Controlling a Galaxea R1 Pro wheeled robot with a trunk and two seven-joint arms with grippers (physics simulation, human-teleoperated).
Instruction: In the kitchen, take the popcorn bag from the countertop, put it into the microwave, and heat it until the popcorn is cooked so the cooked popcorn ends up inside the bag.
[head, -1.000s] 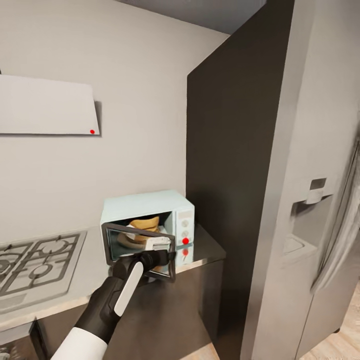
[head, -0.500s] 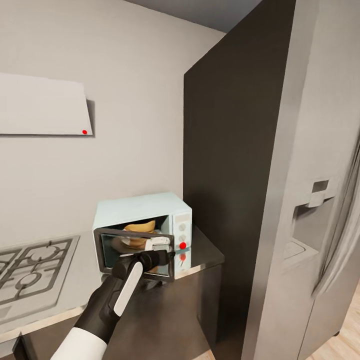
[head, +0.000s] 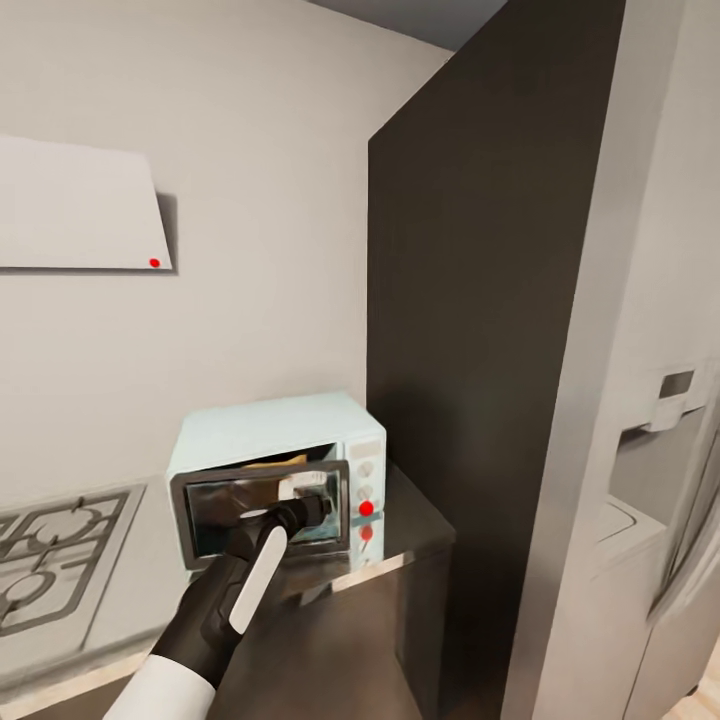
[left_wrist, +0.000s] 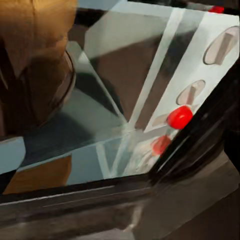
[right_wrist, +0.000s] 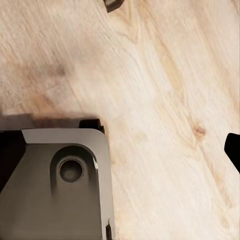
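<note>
While the popcorn bag (head: 285, 462) sits inside the microwave (head: 275, 472) on the countertop (head: 410, 515), its door (head: 262, 518) is nearly shut, the left tool (head: 312, 508) against it; whether either tool is open cannot be told. Beside stands a dark panel (head: 480, 330).

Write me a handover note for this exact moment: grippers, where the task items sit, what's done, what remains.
Left gripper: pressed against the microwave door; open or shut cannot be told.
Right gripper: hangs over the wooden floor; its state can't be judged.
Popcorn bag: inside the microwave, which stands on the countertop.
Done: bag loaded; door nearly closed.
Left: shut the door fully, start the heating, wait until the popcorn is cooked.
</note>
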